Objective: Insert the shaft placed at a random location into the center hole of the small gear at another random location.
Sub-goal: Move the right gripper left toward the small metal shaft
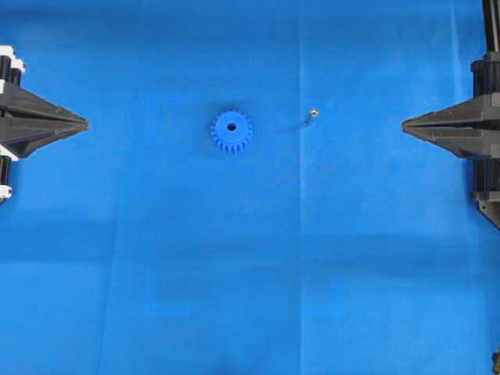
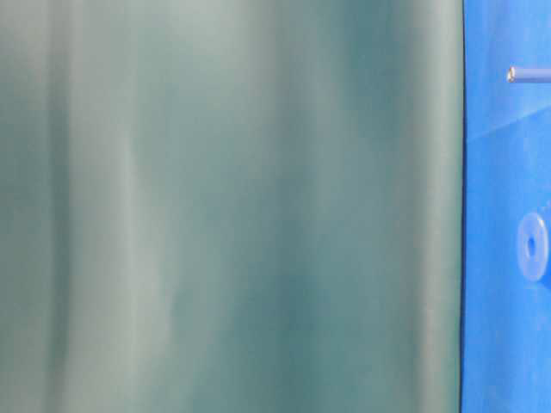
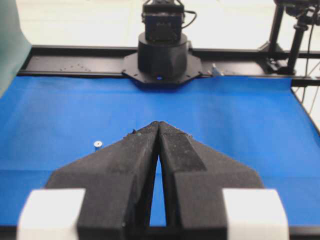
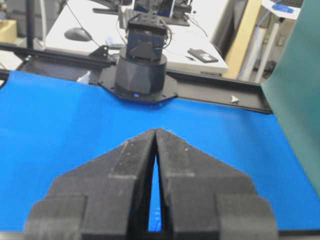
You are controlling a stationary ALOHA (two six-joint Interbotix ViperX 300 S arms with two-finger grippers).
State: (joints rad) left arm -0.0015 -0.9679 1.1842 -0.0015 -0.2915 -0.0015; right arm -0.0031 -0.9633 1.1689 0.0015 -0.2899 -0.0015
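Mid-cloth: shaft right of small gear, well apart from both closed tools.

— What carries everything here?
— A flat table covered by a bright blue cloth sheet with faint fold creases running across it.

— And what lies directly on that sheet?
— A small bright blue plastic spur gear lies flat, its round center hole facing up.

— Anything near the gear?
— Yes, a tiny silvery-grey metal shaft sits to the gear's right in the overhead view, apart from it, roughly level with its upper edge. It appears to stand on end, its shiny tip catching light.
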